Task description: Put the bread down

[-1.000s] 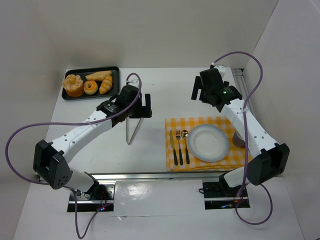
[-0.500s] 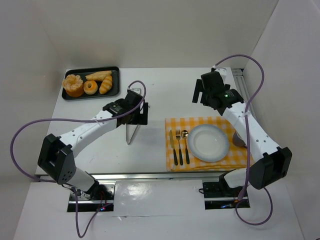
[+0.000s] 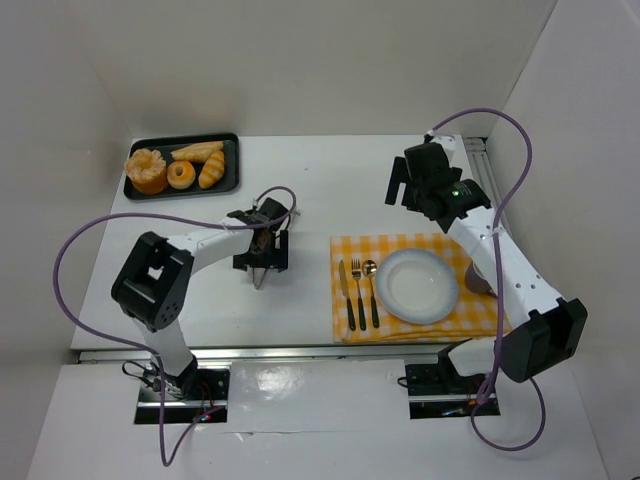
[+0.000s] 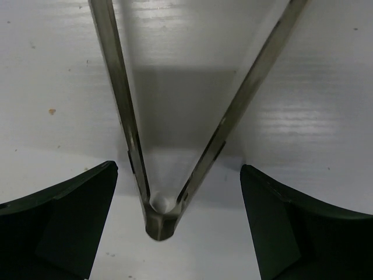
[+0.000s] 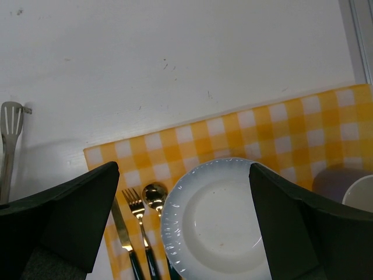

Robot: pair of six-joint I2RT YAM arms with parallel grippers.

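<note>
Several breads [image 3: 181, 172] lie on a black tray [image 3: 229, 146] at the back left: a crown-shaped bun, a ring doughnut, a croissant and a long roll. Metal tongs [image 3: 258, 277] lie on the table in front of the tray; in the left wrist view their hinge end [image 4: 159, 223] is near the bottom. My left gripper [image 3: 263, 250] is open and low over them, and in its wrist view [image 4: 178, 169] a finger stands on each side of the hinge end, apart from it. A white plate [image 3: 417, 285] sits on a yellow checked mat. My right gripper [image 3: 400, 186] is open and empty, behind the mat; its wrist view [image 5: 183, 168] looks down on the plate [image 5: 224, 224].
A knife, fork [image 3: 358, 290] and spoon lie on the mat [image 3: 400, 243] left of the plate. A cup [image 5: 361, 201] stands at the mat's right edge. The tongs' slotted tip [image 5: 10, 114] shows in the right wrist view. White walls enclose the table on three sides.
My left arm has folded back and its gripper has moved toward me along the tongs and lower, so it straddles their hinge end. The right arm has barely moved.
</note>
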